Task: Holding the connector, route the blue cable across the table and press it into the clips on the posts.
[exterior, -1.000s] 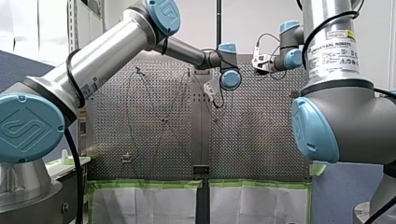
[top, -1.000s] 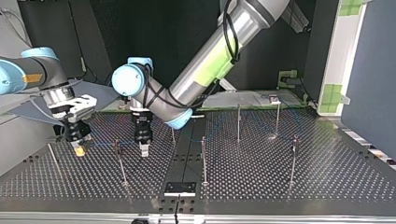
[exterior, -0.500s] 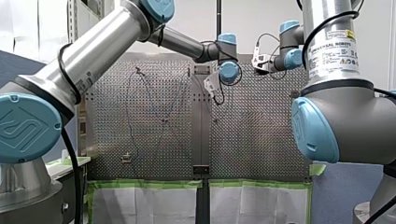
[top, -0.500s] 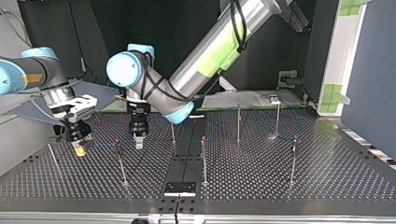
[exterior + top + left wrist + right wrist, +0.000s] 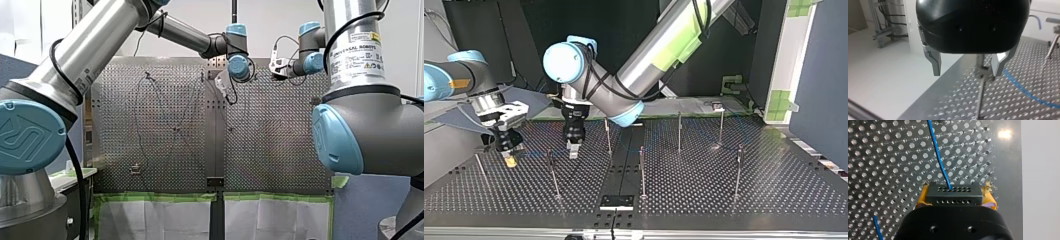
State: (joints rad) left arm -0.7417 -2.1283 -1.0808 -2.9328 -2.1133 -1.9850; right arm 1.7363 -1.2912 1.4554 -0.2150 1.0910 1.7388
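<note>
My right gripper [image 5: 955,198] is clamped on the black connector [image 5: 953,193], its yellow pads [image 5: 921,199] pressing both ends of the block, whose face shows two rows of small holes. The blue cable [image 5: 939,162] leaves the middle of the connector and runs ahead over the perforated table [image 5: 885,157]. A second stretch of it lies beside the gripper's body. In the top view this gripper hangs low over the table at the left. My left gripper [image 5: 573,151] points down just beyond it, near a thin post [image 5: 553,175]. In the left wrist view my left gripper's metal fingers [image 5: 935,63] stand apart and hold nothing. A post with a small clip [image 5: 983,71] rises between them, close to one finger, though whether it touches cannot be told. The cable lies on the table past that finger. In the front view a white label [image 5: 357,57] on my right arm reads "UNIVERSAL ROBOTS". The smaller print below it is too fine to read.
</note>
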